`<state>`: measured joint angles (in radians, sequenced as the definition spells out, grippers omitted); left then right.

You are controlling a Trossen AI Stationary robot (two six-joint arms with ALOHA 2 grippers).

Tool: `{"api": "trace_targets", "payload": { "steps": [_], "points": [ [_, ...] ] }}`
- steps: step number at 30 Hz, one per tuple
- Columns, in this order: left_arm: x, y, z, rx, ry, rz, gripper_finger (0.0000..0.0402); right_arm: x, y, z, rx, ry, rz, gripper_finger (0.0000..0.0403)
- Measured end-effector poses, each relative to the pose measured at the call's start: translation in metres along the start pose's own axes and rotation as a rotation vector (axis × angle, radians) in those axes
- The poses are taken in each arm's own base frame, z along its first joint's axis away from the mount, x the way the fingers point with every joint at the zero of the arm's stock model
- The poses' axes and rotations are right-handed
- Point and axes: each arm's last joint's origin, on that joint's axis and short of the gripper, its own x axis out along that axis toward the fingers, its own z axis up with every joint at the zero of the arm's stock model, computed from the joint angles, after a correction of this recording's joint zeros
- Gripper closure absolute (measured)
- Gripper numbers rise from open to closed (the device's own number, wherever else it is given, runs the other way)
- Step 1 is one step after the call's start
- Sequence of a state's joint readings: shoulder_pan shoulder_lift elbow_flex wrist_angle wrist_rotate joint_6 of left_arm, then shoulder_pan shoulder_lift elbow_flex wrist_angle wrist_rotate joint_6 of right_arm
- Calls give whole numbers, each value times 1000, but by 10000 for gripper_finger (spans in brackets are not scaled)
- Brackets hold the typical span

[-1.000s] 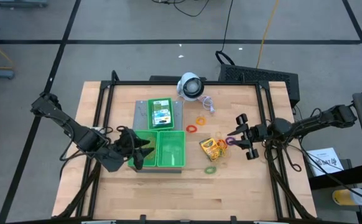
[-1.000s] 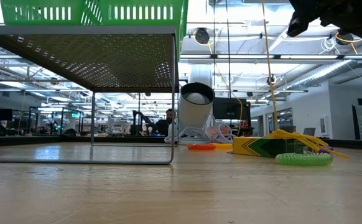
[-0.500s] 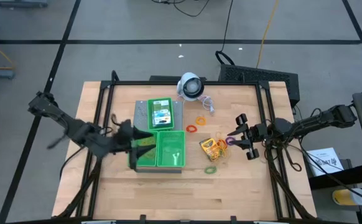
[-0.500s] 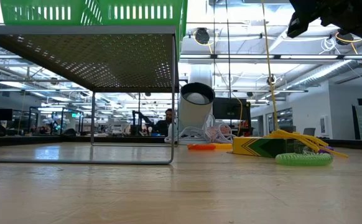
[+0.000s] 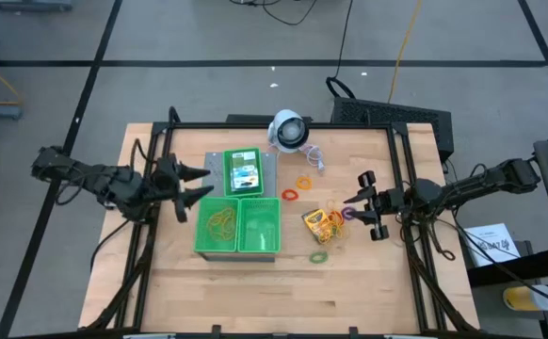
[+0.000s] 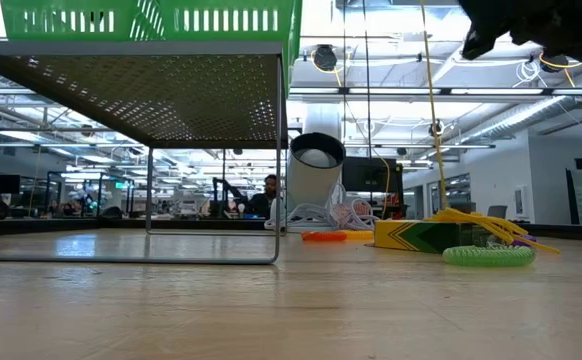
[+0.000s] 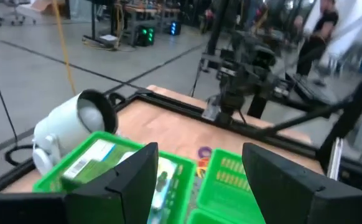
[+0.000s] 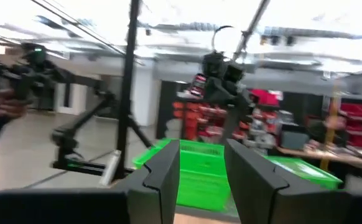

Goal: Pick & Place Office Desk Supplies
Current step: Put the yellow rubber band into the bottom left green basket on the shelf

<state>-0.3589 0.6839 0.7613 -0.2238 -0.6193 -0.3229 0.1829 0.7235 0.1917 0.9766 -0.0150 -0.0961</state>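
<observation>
Left tool at 9 o'clock, fingers spread, empty, beside green trays. Tan bands in left compartment. Right tool at 3 o'clock, narrow gap, empty, near crayon box; green band, red band on desk. White device at 12 o'clock.

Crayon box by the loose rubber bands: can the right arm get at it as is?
Probably yes. The crayon box lies in the open just ahead of the right gripper, with nothing standing between them; only thin rubber bands lie around it.
</observation>
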Motion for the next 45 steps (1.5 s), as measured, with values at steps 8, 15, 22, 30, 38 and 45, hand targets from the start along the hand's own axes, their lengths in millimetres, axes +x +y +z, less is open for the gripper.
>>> {"api": "trace_targets", "payload": {
  "steps": [8, 15, 22, 30, 38, 45],
  "points": [
    [-14, 40, -36, -31, -106, -66, 158, -1, -3, -8, -37, 97, -121, 287],
    [-21, 54, -56, 6, -126, -62, 158, 3, 2, -20, -12, 285, -189, 287],
    [-30, 60, -62, -5, -177, -75, 158, 23, 19, -26, 13, 736, -198, 286],
    [-24, 60, -66, 61, -150, -26, 158, 9, 33, -50, 66, 1144, -141, 287],
    [-18, 59, -68, 133, -131, 15, 158, -12, 35, -75, 156, 1275, -243, 287],
    [-19, 59, -68, 120, -132, 16, 158, -32, 35, -100, 175, 1256, -257, 287]
  ]
}}
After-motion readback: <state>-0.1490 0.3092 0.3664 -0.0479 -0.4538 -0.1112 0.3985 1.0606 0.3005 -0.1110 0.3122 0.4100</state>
